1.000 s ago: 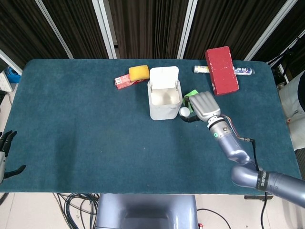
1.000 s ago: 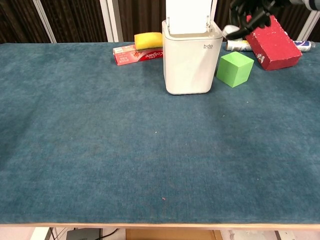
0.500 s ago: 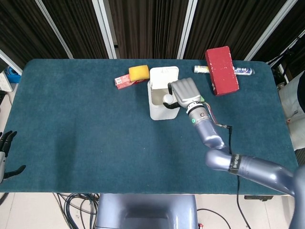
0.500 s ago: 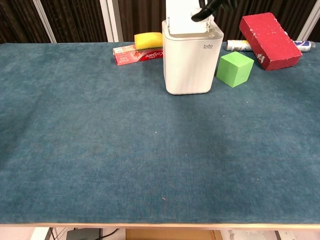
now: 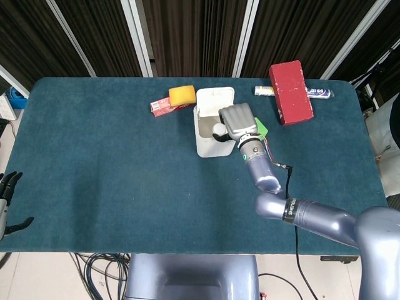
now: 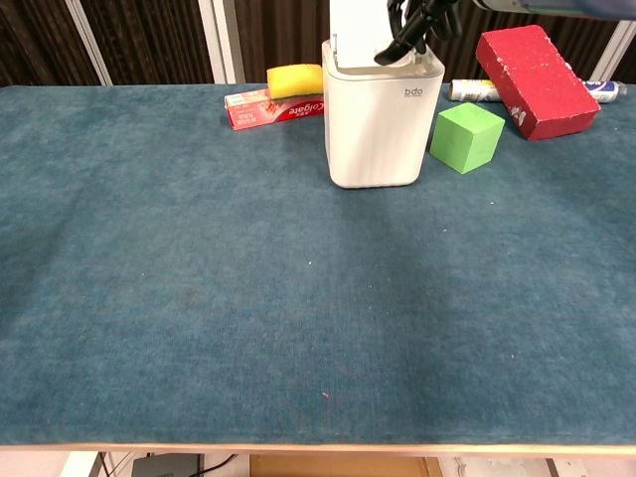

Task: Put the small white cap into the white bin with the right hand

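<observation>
The white bin (image 5: 207,149) stands at the back middle of the table with its lid (image 5: 215,97) flipped up. My right hand (image 5: 238,121) hovers over the right side of its opening. It pinches the small white cap (image 5: 219,130) just above the bin's inside. In the chest view the right hand's (image 6: 418,22) fingertips dip to the rim of the bin (image 6: 374,129), and the cap is hidden there. My left hand (image 5: 7,201) hangs off the table's front left corner, fingers apart, holding nothing.
A green cube (image 6: 467,137) sits right of the bin, and a red brick (image 5: 290,92) lies behind it over a tube (image 5: 319,93). A yellow sponge (image 5: 182,94) and a red box (image 5: 161,107) lie left of the bin's lid.
My right hand carried the cap leftward from beside the bin to above its opening, then settled slightly lower at the rim. The left hand stayed still.
</observation>
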Robot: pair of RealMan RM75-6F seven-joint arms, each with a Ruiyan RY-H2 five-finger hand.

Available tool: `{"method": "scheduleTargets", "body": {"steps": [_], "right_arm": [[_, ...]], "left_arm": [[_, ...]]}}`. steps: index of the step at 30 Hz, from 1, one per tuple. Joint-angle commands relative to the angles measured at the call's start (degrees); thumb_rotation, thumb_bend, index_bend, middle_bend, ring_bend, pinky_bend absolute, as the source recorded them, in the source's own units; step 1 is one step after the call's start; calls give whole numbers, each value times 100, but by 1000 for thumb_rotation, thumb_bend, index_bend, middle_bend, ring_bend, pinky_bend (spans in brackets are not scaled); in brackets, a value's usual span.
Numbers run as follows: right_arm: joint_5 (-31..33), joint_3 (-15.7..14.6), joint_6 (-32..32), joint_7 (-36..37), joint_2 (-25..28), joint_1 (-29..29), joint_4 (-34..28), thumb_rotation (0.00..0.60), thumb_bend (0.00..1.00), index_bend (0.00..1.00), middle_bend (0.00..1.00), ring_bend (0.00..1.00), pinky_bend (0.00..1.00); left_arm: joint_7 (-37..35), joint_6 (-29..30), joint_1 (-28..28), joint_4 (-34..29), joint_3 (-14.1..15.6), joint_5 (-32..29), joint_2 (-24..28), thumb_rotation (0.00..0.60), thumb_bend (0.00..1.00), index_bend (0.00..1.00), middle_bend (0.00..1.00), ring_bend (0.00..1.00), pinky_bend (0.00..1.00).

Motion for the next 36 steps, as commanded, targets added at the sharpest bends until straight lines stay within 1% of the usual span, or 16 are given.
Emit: {"method": "scheduleTargets", "body": {"steps": [1,3,7,12,16,18,22,25,26,28,29,30,32,33,35,36], "right_arm": [[149,-24,-3,-51,-45,51,65,600,79,360,612,668,615],[182,-11,-3,-30,-59,68,82,600,74,332,612,674,615],[159,-10,28,21,-42,65,72,600,75,306,611,675,615],[111,-6,78,102,61,21,-32,600,75,300,611,675,615],[5,-1,178,183,242,-60,-277,600,75,299,612,679,627],[-151,2,295,291,432,-177,-566,600,76,299,614,684,646],[-574,-66,578,535,851,-508,-1188,600,92,299,613,690,649],[-1032,-207,901,732,1256,-880,-1790,600,111,299,588,683,648],[-1155,-248,1008,798,1368,-999,-1959,600,117,295,562,668,644],[-1455,-362,1271,970,1637,-1306,-2373,600,123,270,488,603,610],[-1611,-447,1393,1071,1807,-1494,-2612,600,124,242,425,537,562],[-1756,-550,1475,1179,1998,-1689,-2860,600,124,204,341,439,482],[-1959,-726,1539,1342,2289,-1973,-3196,600,123,153,213,282,338],[-2092,-834,1553,1427,2445,-2120,-3355,600,120,138,168,227,287],[-2500,-1118,1571,1609,2788,-2460,-3629,600,113,123,111,165,234],[-2701,-1245,1591,1689,2909,-2606,-3707,600,111,120,95,149,224]], "left_arm": [[1,-4,1,-3,3,-2,5,600,171,116,143,74,30],[14,-5,0,-1,-2,-15,1,600,190,116,143,74,29],[69,-12,-3,-6,-8,-45,-5,600,190,116,143,74,27],[52,-17,-1,-18,-1,-43,10,600,189,115,140,74,25],[30,-27,-2,-26,4,-38,25,600,189,114,138,74,23],[25,-31,-2,-26,7,-37,28,600,189,114,138,74,23],[43,-34,-3,-27,10,-40,34,600,189,114,137,74,23],[45,-40,-3,-37,11,-45,40,600,189,114,136,74,24],[51,-39,-3,-38,10,-48,39,600,189,114,136,74,24],[71,-38,-4,-40,7,-59,35,600,189,114,136,74,24],[82,-38,-4,-43,5,-65,33,600,189,114,136,74,24],[87,-37,-5,-47,2,-70,30,600,189,114,136,74,24],[88,-34,-6,-52,-3,-76,23,600,189,114,136,74,25],[89,-31,-6,-53,-6,-79,21,600,189,114,136,74,26],[103,-24,-5,-51,-10,-85,13,600,189,114,136,74,27],[112,-20,-4,-50,-11,-88,9,600,189,114,136,74,28]]}}
